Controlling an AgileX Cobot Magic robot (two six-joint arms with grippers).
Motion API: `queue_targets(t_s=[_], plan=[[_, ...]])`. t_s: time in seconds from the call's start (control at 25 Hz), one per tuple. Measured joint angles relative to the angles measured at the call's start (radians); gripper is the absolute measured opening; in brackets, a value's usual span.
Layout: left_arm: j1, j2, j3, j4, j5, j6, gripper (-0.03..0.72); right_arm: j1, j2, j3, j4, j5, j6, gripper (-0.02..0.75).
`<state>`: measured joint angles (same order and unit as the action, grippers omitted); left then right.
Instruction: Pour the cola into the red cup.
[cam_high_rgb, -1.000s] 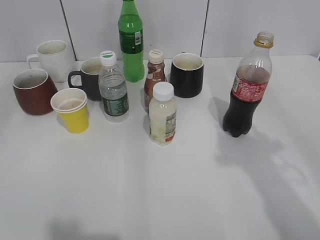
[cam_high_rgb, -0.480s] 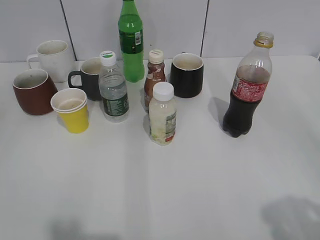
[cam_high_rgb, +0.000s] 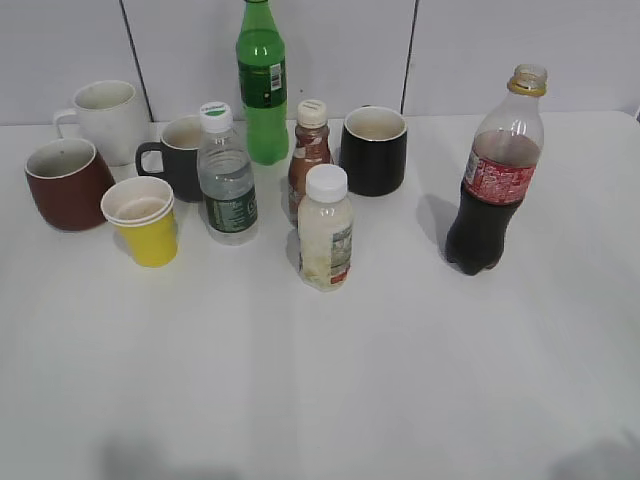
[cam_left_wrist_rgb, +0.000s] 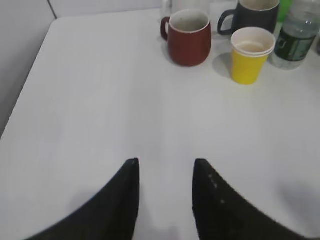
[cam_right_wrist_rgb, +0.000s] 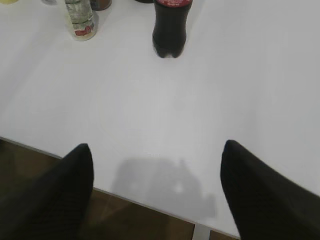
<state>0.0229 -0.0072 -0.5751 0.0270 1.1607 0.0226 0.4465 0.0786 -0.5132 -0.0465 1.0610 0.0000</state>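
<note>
The cola bottle stands upright at the right of the table, uncapped, with dark liquid and a red label; its base shows in the right wrist view. The red cup stands at the far left, and also shows in the left wrist view. My left gripper is open and empty over bare table, well short of the red cup. My right gripper is wide open and empty above the table's front edge, well short of the cola. Neither gripper shows in the exterior view.
A white mug, a yellow paper cup, two black mugs, a water bottle, a green bottle, a small brown bottle and a milky bottle crowd the back left and middle.
The shadow on the table at the right has slid from beside the cola down to the front right corner. No object has moved.
</note>
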Motion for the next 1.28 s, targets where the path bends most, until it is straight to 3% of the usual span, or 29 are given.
queue_targets(t_s=[0.24,0.8,0.88,1.08,1.28], plan=[[0.000,0.000,0.039,-0.047,-0.097,0.007,0.279,0.000,-0.001,0.003,0.005,-0.018,0.000,0.593],[0.000,0.000,0.039,-0.049,-0.104,0.008,0.244,-0.003,-0.001,0.003,0.016,-0.020,0.000,0.592],[0.012,0.000,0.039,-0.049,-0.104,0.008,0.241,-0.033,-0.002,0.004,0.017,-0.020,0.000,0.592],[0.061,0.000,0.039,-0.049,-0.104,0.008,0.232,-0.199,-0.067,0.006,0.017,-0.021,0.000,0.592],[0.060,0.000,0.039,-0.049,-0.104,0.008,0.230,-0.247,-0.087,0.006,0.024,-0.020,0.000,0.592]])
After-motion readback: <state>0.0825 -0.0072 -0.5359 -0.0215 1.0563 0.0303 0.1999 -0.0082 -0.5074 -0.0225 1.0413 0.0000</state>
